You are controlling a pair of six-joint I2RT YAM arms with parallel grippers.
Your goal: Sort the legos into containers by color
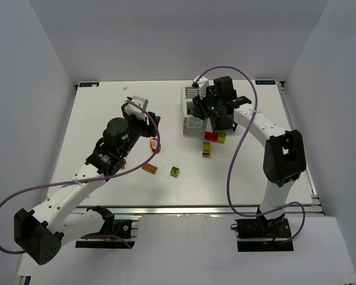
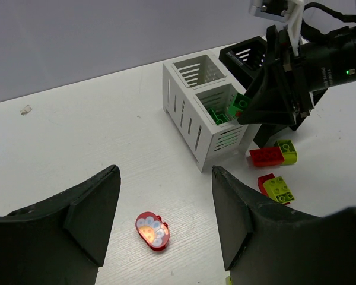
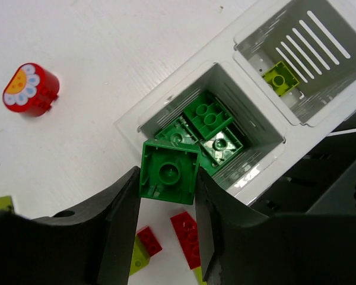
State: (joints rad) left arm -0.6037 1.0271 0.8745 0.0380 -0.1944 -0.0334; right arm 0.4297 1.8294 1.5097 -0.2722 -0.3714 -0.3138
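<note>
Although part of the sorting is done, I judge that roughly half is left.

From above, the white box (image 1: pixel 193 123) stands toward the far side of the surface (image 1: pixel 107 95), half covered by the right arm (image 1: pixel 258 122). A red brick (image 1: pixel 212 136), a lime brick (image 1: pixel 222 138) and a small red-and-lime stack (image 1: pixel 207 148) lie loose just in front of it. An orange brick (image 1: pixel 149 168) and a second lime brick (image 1: pixel 175 171) sit well apart, nearer the bases.

In the left wrist view, the left fingers (image 2: pixel 89 202) are released with nothing between them, above a rounded red piece (image 2: pixel 152 231) with a flower face. Only a corner of the black box (image 2: pixel 244 54) shows behind the other arm, so I cannot tell what is inside it.

In the right wrist view, the right fingers (image 3: pixel 115 208) are grasping a green brick (image 3: pixel 169 172) at the rim of the near compartment. Several green bricks (image 3: pixel 209 122) are gathered inside that compartment. The far compartment holds a single boxed lime brick (image 3: pixel 280 78). The loose red pieces at the lower edge are partly hidden between the fingers.
</note>
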